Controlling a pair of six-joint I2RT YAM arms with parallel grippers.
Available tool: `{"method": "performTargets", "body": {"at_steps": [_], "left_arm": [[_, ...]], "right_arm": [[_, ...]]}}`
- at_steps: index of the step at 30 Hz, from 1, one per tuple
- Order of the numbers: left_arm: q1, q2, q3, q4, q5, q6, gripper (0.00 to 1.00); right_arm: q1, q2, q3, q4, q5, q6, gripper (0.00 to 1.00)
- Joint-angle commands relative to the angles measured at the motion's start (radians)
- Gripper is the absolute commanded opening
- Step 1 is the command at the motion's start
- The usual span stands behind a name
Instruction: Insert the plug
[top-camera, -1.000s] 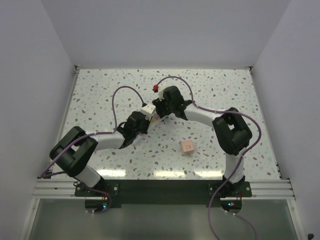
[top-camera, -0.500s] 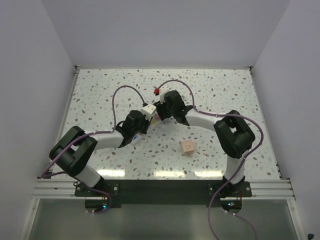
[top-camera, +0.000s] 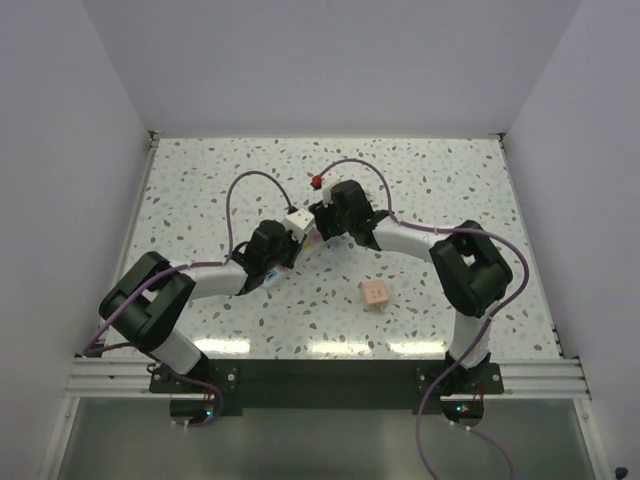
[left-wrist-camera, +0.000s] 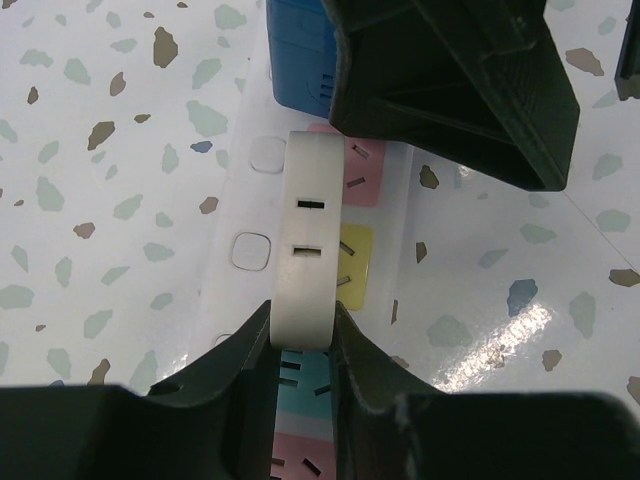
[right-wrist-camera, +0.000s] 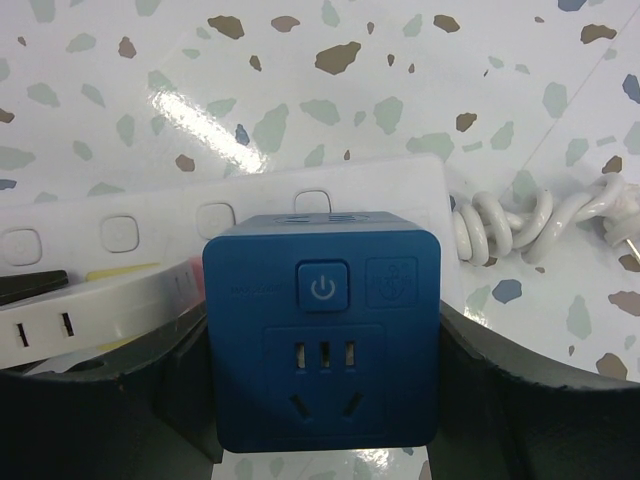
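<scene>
My left gripper is shut on a slim white plug and holds it over the pink and yellow sockets of a white power strip. My right gripper is shut on a blue cube plug with a power button, and holds it at the strip's end. In the top view the white camera housing shows between the left gripper and the right gripper. The blue plug is hidden there. It shows in the left wrist view.
A tan cube lies on the speckled table in front of the right arm. A coiled white cable lies to the right of the strip. A small red part sits behind the right gripper. Purple arm cables arch above.
Both grippers have shifted slightly and still sit over the strip. The right elbow moved a little to the right. Both holds are unchanged.
</scene>
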Motion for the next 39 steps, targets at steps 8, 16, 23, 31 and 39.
{"method": "performTargets", "body": {"at_steps": [8,16,23,31,39], "left_arm": [[-0.066,0.066,0.007,-0.024,0.235,-0.039,0.0],[-0.066,0.057,0.004,-0.015,0.246,-0.039,0.0],[-0.066,0.053,-0.001,-0.015,0.252,-0.037,0.0],[-0.066,0.047,-0.005,-0.007,0.262,-0.036,0.0],[-0.067,0.046,-0.005,-0.008,0.246,-0.04,0.0]], "right_arm": [[0.0,0.241,-0.096,-0.281,-0.119,0.165,0.0],[0.011,0.246,-0.079,-0.278,-0.042,0.175,0.0],[0.011,0.339,-0.015,-0.307,-0.037,0.171,0.0],[0.029,0.404,0.024,-0.333,-0.013,0.165,0.0],[0.037,0.395,-0.016,-0.286,-0.051,0.183,0.0]]}}
